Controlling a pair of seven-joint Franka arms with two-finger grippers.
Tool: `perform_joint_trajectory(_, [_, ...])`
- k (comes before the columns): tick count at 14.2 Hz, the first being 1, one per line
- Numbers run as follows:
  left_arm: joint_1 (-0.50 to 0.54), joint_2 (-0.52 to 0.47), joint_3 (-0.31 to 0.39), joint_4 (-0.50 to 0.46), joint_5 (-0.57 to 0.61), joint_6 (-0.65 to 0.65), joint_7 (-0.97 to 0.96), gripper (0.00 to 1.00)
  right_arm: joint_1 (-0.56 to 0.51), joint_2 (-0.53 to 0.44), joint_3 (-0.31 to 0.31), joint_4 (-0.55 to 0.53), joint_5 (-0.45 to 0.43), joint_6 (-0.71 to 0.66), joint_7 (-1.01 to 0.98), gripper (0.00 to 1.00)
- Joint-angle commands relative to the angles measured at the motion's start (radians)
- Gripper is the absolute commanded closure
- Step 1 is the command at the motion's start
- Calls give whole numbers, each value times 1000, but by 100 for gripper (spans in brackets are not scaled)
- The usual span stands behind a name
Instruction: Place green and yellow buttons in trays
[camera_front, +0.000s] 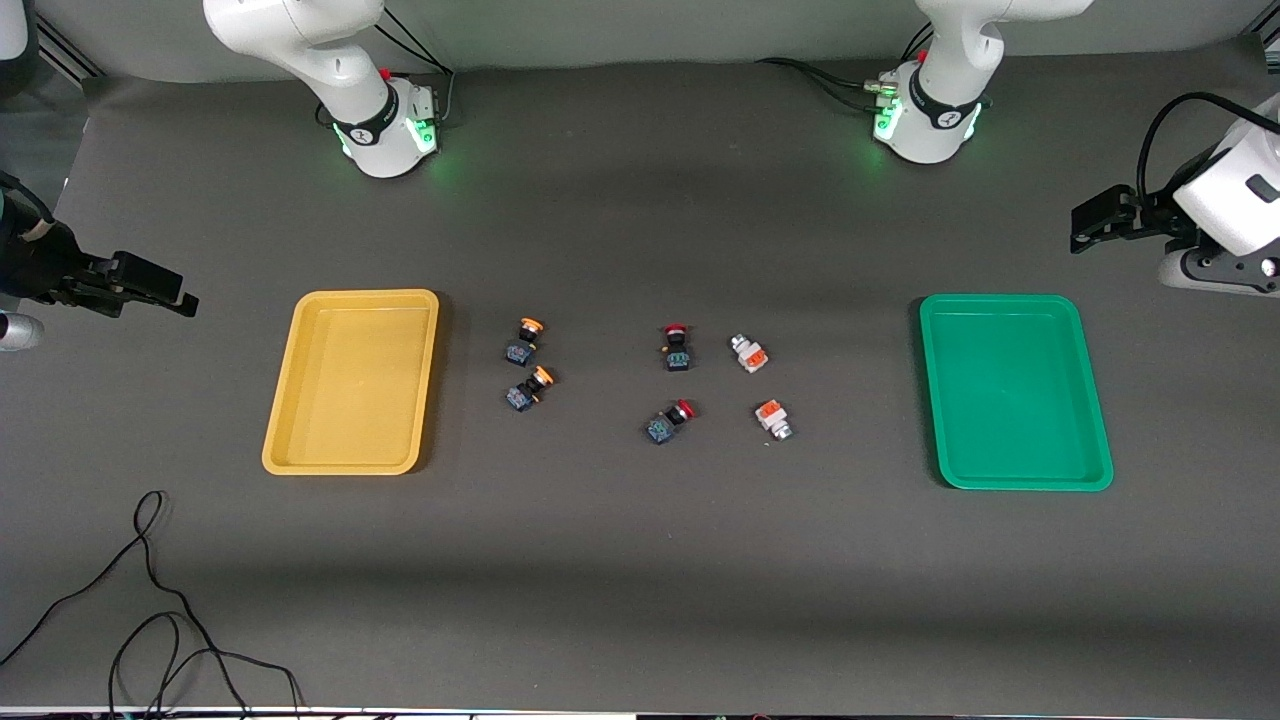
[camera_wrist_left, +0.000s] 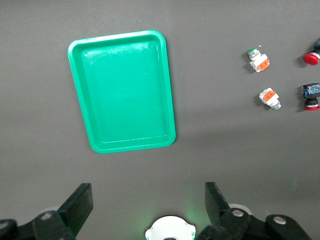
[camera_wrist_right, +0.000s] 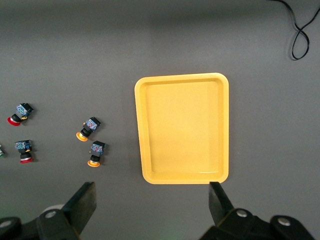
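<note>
Both arms run off the front view's edges, so only part of each shows. The left gripper (camera_front: 1085, 228) waits with jaws spread and empty, up beside the green tray (camera_front: 1013, 391); the two white buttons (camera_front: 749, 353) (camera_front: 773, 419) lie past that tray, well apart from it. The right gripper (camera_front: 180, 297) hangs likewise released beside the yellow tray (camera_front: 350, 381), whose two yellow buttons (camera_front: 524, 341) (camera_front: 528, 389) lie past it. Two red buttons (camera_front: 677, 348) (camera_front: 669, 422) sit between the pairs, cut off in the left wrist view
</note>
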Motion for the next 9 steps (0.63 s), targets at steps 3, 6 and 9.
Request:
perform_joint_trajectory(3, [-11,11,7,18,13,-3,13,0,4,22,1,37,15,-43,31,0])
perform_joint_trajectory(6, [-11,19,5,17,12,2,13,0,5,71,1,105,18,-89,34,0])
perform_joint_trajectory(9, [-9,32,7,17,12,0,0,0,39,112,1,165,20,-112,77,0])
